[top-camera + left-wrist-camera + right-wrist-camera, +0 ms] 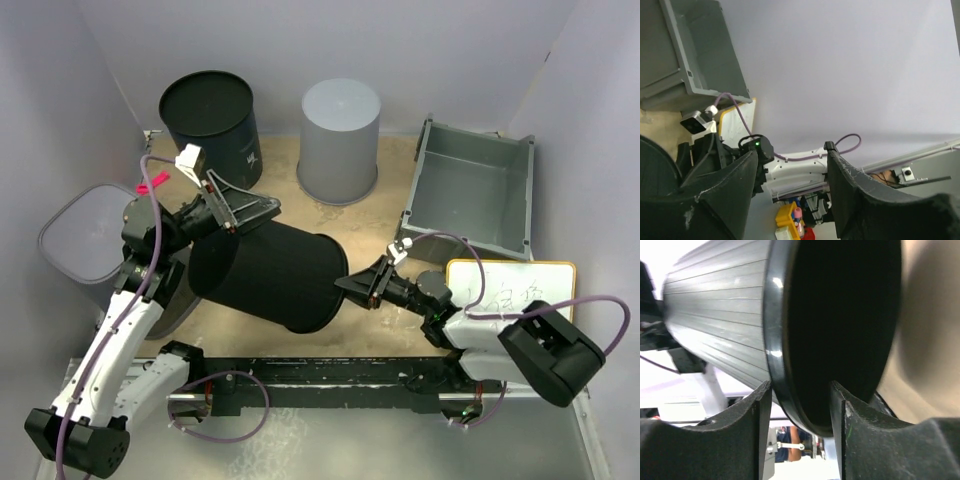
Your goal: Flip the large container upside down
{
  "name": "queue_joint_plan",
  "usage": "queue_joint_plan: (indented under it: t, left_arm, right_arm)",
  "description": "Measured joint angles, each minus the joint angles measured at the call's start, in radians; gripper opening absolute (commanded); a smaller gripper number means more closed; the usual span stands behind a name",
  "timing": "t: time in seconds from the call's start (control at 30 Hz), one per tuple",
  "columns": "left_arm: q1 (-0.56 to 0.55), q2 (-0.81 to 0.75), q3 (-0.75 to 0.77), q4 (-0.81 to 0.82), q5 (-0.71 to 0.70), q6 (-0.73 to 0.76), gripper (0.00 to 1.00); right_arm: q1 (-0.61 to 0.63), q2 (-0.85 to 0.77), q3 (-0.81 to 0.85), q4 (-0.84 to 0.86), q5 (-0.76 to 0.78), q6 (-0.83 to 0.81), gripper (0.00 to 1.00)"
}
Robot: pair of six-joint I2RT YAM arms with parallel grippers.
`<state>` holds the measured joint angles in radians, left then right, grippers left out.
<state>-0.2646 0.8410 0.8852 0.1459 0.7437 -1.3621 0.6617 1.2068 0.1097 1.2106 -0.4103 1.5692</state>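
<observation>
Currently I'm straddling the large container [270,275] rim at 4 o'clock, right gripper [800,390] jaws apart, left gripper [792,155] gaping; clamping squarely before tipping.

Peers out between the left gripper's [790,150] two dark, scuffed fingers [725,200], spread apart. Catches a curved edge of the large black container [655,165] lower left, a grey plastic bin [690,50] above, and the black-and-white right arm [757,146] with its purple cable [840,142] beyond.
</observation>
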Motion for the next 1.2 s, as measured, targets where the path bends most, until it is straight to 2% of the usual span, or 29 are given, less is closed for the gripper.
queue_joint_plan:
  t: [0.23, 0.47, 0.63, 0.83, 0.97, 1.2]
  left_arm:
    - [-0.031, 0.000, 0.000, 0.019, 0.010, -0.008, 0.56]
    - [-0.035, 0.006, 0.000, 0.024, 0.010, -0.007, 0.56]
    - [-0.046, 0.033, 0.005, 0.034, 0.006, -0.003, 0.56]
    - [-0.090, 0.133, 0.069, 0.074, -0.031, 0.011, 0.56]
    - [-0.125, 0.196, 0.115, 0.132, -0.060, 0.011, 0.56]
    - [-0.186, 0.270, 0.181, 0.204, -0.080, 0.015, 0.56]
  right_arm:
    - [0.006, 0.044, -0.038, -0.018, -0.038, -0.029, 0.59]
    - [0.006, 0.043, -0.043, -0.034, -0.039, -0.047, 0.61]
    - [0.006, 0.013, -0.002, -0.158, -0.034, -0.094, 0.61]
    - [0.006, 0.026, 0.022, -0.293, -0.018, -0.141, 0.61]
    - [0.006, 0.070, 0.018, -0.320, 0.000, -0.164, 0.61]
    - [0.006, 0.048, 0.027, -0.398, 0.001, -0.213, 0.61]
